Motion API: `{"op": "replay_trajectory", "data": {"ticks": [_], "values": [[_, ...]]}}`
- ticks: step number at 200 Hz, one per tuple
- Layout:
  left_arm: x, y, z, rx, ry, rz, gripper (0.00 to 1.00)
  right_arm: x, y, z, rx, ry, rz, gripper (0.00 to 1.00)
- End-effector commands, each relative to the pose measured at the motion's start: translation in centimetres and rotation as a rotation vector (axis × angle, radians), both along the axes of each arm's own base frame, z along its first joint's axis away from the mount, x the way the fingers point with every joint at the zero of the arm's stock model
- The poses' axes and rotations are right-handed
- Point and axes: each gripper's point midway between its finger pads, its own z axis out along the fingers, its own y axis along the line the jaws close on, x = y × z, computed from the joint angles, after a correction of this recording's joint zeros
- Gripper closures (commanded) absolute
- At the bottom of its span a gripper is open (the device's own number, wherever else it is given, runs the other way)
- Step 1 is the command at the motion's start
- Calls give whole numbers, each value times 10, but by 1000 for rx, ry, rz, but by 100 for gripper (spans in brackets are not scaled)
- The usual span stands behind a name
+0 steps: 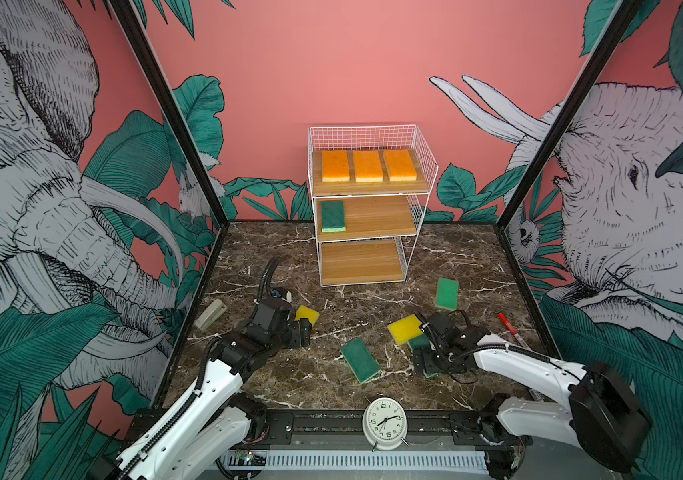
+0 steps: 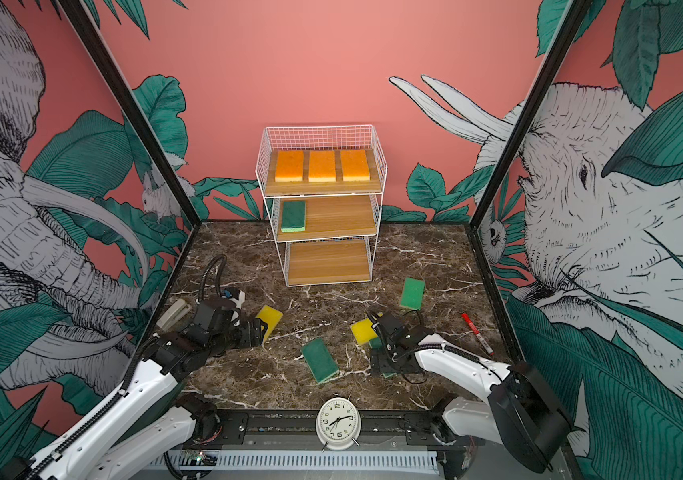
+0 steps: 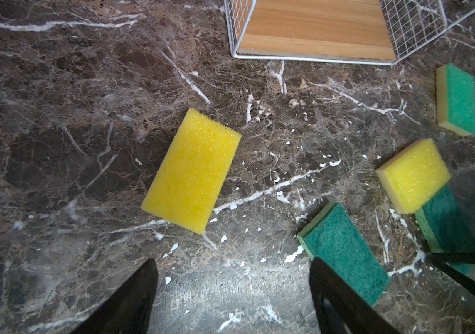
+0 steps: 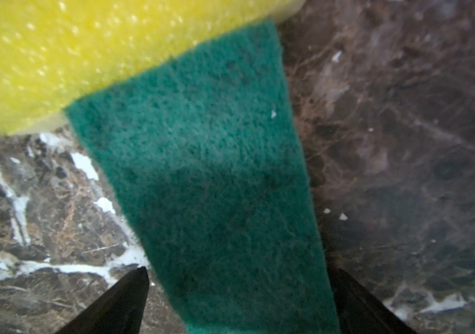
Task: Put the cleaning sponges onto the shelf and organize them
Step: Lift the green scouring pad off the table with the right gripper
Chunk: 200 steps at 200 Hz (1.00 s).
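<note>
The right gripper (image 4: 239, 270) is spread wide, with the flat dark green scrubby sponge (image 4: 201, 159) between its fingers. A soft yellow foam sponge (image 4: 71, 57) lies on its far end. It should squeeze gently and lift slowly, so the yellow one slides off

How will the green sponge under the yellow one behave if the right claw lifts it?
Likely soft: the green sponge looks fibrous, so should squash but not slip. The yellow sponge resting on one end will probably tumble off.
</note>
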Motion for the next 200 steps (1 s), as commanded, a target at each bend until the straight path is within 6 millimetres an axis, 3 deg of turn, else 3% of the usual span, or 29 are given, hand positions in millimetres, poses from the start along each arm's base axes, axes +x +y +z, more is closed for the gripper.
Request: {"op": "replay_trajectory", "data": {"ticks": [1, 110, 153, 200], "values": [[0, -1, 7, -12, -22, 2, 17, -17, -7, -9, -49, 68, 6, 5], [-2, -4, 5, -10, -25, -3, 17, -27, -4, -3, -107, 51, 30, 20], [-3, -3, 7, -7, -37, -2, 17, -27, -8, -3, -127, 41, 12, 32], [1, -4, 14, 9, -48, -12, 17, -22, -9, 22, -93, -31, -32, 37]]}}
